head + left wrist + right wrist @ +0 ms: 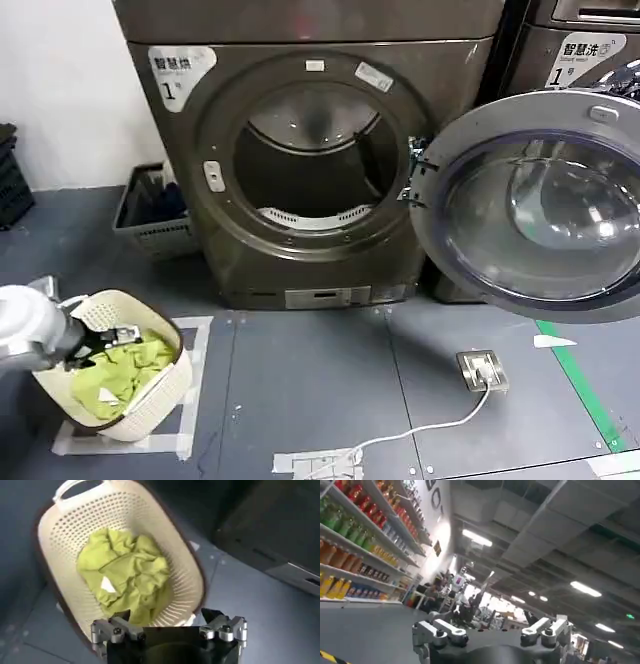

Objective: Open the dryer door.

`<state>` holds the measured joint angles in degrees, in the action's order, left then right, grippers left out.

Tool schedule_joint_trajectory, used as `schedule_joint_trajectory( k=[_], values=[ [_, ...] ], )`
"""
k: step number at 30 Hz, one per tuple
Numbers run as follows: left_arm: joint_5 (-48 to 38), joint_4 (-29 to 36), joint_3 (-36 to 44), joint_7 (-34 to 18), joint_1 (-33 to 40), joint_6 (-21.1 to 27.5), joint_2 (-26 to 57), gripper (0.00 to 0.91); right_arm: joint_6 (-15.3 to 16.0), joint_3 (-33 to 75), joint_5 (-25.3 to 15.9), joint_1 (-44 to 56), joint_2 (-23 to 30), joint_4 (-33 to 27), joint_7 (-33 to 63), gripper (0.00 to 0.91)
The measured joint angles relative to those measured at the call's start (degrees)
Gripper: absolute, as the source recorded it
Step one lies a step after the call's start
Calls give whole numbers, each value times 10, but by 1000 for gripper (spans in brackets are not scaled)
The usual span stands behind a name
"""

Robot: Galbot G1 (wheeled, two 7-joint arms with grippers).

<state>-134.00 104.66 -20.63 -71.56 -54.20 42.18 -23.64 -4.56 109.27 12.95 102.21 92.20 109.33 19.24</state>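
The bronze-grey front-loading dryer (310,170) stands at twelve o'clock in the head view, its round drum opening uncovered. Its round glass-windowed dryer door (540,205) is already swung fully open, hanging from hinges at the opening's three o'clock edge and reaching toward the second machine (575,50) at two o'clock.

At eight o'clock on the grey floor (330,390) sits a cream perforated plastic laundry basket (165,385) holding a crumpled lime-green cloth (125,375). The left gripper (118,338) hovers just over the basket's rim; in the left wrist view its fingers (117,630) are spread apart above the cloth (127,577) and hold nothing, with the basket (60,540) beneath.

The right gripper (490,632) shows in the right wrist view, tilted up toward a ceiling with strip lights (592,588) and shelves of bottles (350,540), its fingers apart and empty.

A grey crate (150,210) stands at the dryer's nine o'clock side. A small metal floor socket (482,370) with a white cable (420,432) lies at five o'clock.
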Motion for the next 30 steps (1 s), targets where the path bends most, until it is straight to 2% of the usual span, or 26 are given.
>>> schedule_joint_trajectory(
  k=[8,12,30],
  values=[
    [-5,-41,3,-2,7,0,0,907,0,-3,0,-2,0,1,-3,907],
    [-5,-44,4,-2,8,0,0,907,-11,-5,4,-5,0,-1,-4,907],
    [-9,-53,6,-1,18,0,-1,907,-11,-6,4,-2,0,-4,-8,907]
  ],
)
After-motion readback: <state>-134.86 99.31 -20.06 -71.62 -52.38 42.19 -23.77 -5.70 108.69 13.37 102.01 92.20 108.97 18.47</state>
